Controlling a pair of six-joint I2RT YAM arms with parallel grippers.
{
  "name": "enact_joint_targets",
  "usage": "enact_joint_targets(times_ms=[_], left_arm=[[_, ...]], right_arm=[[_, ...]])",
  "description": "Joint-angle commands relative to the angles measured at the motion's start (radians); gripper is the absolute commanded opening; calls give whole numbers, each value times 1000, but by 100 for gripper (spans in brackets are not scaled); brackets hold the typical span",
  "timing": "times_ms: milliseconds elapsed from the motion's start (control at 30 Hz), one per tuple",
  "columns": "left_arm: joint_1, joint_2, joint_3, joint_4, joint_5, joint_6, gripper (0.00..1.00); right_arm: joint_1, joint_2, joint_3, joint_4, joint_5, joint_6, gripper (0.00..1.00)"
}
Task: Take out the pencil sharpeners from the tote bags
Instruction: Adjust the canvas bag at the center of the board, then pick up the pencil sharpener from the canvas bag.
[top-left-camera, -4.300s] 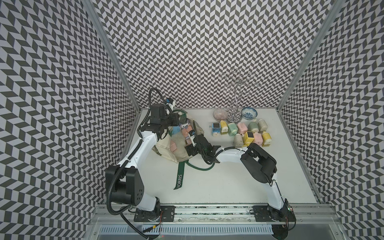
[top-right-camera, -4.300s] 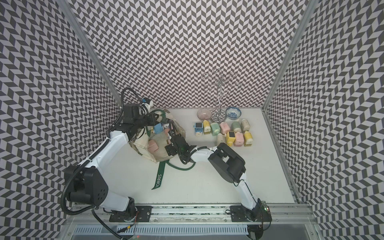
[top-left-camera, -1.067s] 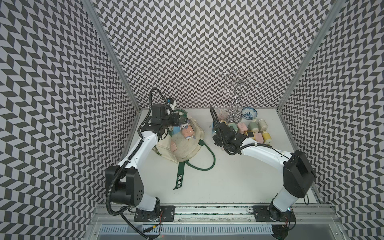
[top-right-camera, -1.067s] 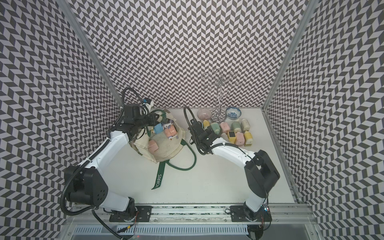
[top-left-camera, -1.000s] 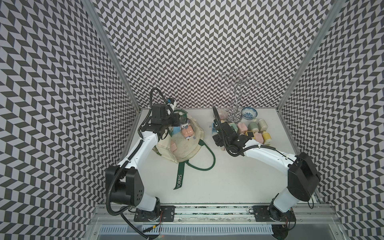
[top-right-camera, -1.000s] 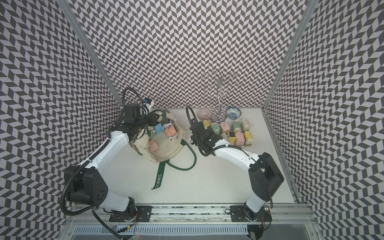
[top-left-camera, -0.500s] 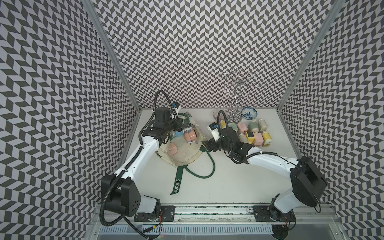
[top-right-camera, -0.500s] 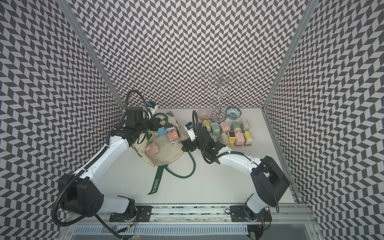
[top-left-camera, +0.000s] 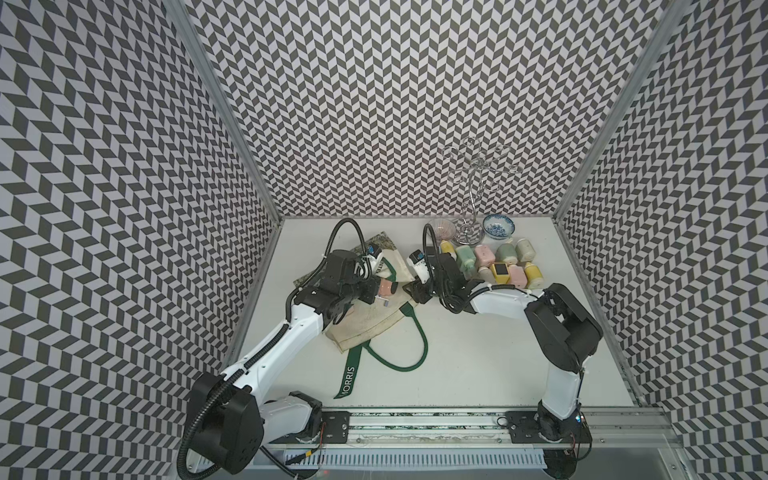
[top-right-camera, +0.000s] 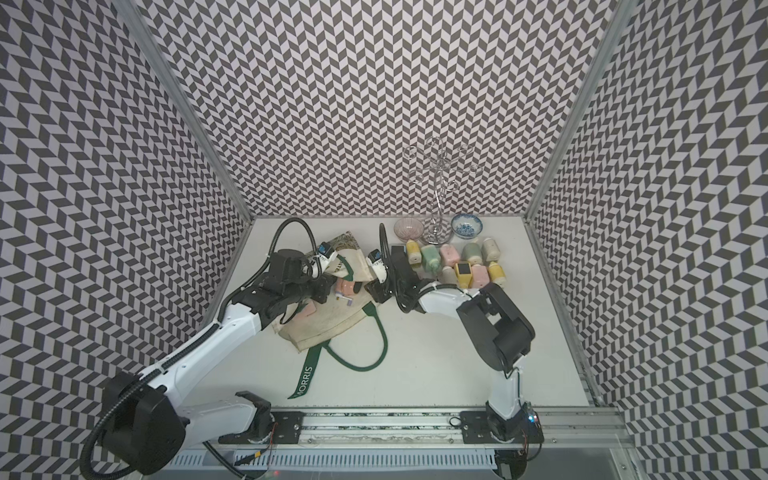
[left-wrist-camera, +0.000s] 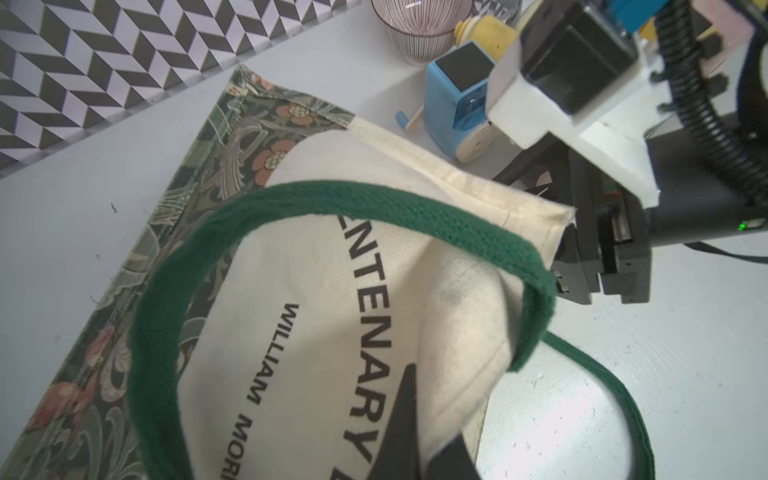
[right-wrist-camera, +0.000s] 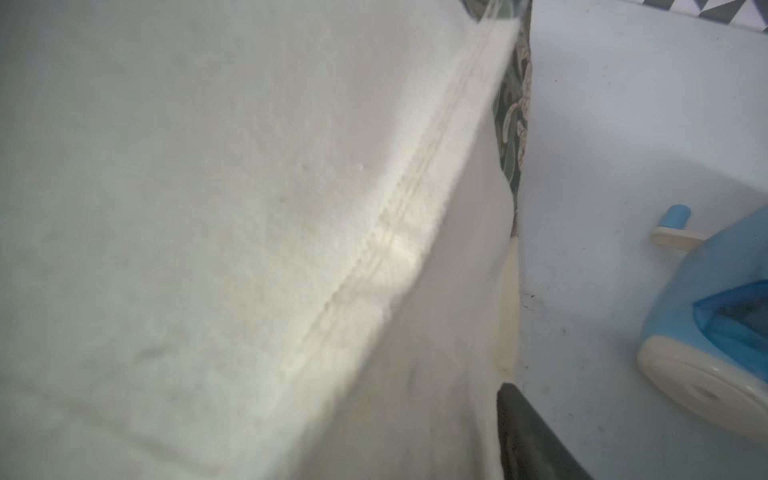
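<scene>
The cream tote bag (top-left-camera: 376, 322) with dark green straps lies left of centre, its mouth towards the front. My left gripper (left-wrist-camera: 432, 411) is shut on a fold of its cloth near the mouth, also visible in a top view (top-left-camera: 375, 291). A pink pencil sharpener (top-left-camera: 386, 286) and a lilac one (top-left-camera: 385, 302) show at the mouth. My right gripper (top-left-camera: 410, 291) is at the bag's right corner; cream cloth fills the right wrist view and only one finger (right-wrist-camera: 528, 432) shows. A blue sharpener (left-wrist-camera: 457, 104) stands beside that arm. Several sharpeners (top-left-camera: 494, 262) are clustered at the back right.
Behind the sharpener cluster stand a pink striped bowl (top-left-camera: 444, 227), a blue patterned bowl (top-left-camera: 498, 226) and a wire stand (top-left-camera: 471, 199). A green strap (top-left-camera: 349, 376) lettered MORRIS trails towards the front. Patterned walls enclose three sides.
My right arm has swung left from the sharpener cluster to the bag's right corner, its jaws narrowing. My left arm has shifted the bag forward, and the bag lies flatter.
</scene>
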Motion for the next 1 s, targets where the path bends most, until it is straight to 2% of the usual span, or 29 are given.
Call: enact_joint_targets(times_ms=[0, 100, 233, 467, 600, 767, 967], left_arm=[[4, -12, 6, -37, -75, 13, 0], [8, -18, -10, -13, -99, -5, 0], [19, -8, 7, -15, -69, -27, 0], [46, -53, 7, 13, -68, -65, 0], [49, -72, 6, 19, -68, -86, 0], [53, -73, 14, 12, -80, -109, 0], [58, -63, 23, 4, -75, -126, 0]], right_arm=[[1, -39, 0, 42, -66, 26, 64], [1, -135, -87, 115, -45, 33, 76], [2, -258, -162, 170, 2, 35, 81], [16, -434, -310, 280, -10, 94, 81], [66, -501, -389, 368, -116, 65, 78], [155, -481, -441, 455, -223, 23, 75], [285, -305, -386, 540, -228, 44, 75]])
